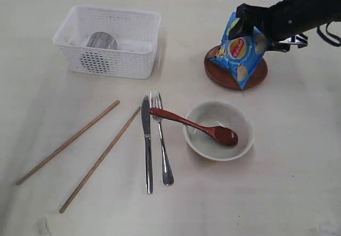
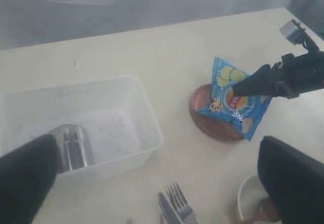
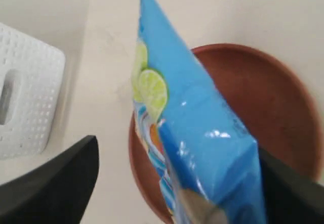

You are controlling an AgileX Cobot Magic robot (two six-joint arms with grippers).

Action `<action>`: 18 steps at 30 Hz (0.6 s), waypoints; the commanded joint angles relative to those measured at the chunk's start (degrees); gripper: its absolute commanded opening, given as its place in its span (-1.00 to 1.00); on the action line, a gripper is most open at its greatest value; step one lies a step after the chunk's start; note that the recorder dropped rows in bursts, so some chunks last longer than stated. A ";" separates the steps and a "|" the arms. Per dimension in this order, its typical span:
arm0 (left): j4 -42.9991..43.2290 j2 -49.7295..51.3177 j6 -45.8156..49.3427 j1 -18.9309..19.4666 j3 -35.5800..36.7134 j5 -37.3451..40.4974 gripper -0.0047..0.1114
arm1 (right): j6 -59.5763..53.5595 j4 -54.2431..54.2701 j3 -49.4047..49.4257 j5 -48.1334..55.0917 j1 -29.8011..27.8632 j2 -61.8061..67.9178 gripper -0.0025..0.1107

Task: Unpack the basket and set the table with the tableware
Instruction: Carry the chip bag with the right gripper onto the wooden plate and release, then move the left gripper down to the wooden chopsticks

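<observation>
The right pincer [image 3: 178,150] stands open, fingers astride the bag [image 1: 241,52], which leans on the plate [image 1: 258,73]. The left pincer [image 2: 158,148] is open and empty. The basket [image 1: 114,60] holds the cup [image 1: 102,40] (lying inside). On the surface [image 1: 298,156] lie chopsticks [image 1: 68,141], knife [image 1: 147,145], fork [image 1: 162,145] and bowl [image 1: 242,121] with spoon [image 1: 192,124].

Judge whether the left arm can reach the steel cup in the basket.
Probably yes: the left gripper is open, the steel cup lies alone in the open-topped basket, nothing covering it.
</observation>
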 commanded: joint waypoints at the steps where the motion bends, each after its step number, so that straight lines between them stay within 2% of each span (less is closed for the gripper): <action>1: 0.18 -0.35 -0.36 -0.14 1.82 -1.21 0.87 | 7.07 -11.59 -1.08 3.49 -2.60 -2.65 0.29; 6: -0.10 -0.35 -0.36 -0.14 3.96 -2.99 0.87 | 7.19 -14.51 -1.24 7.81 -4.44 -3.54 0.29; 18: 1.13 -0.35 -0.22 -0.14 7.72 -3.07 0.87 | 9.02 -16.77 -1.54 5.75 -5.97 -13.59 0.25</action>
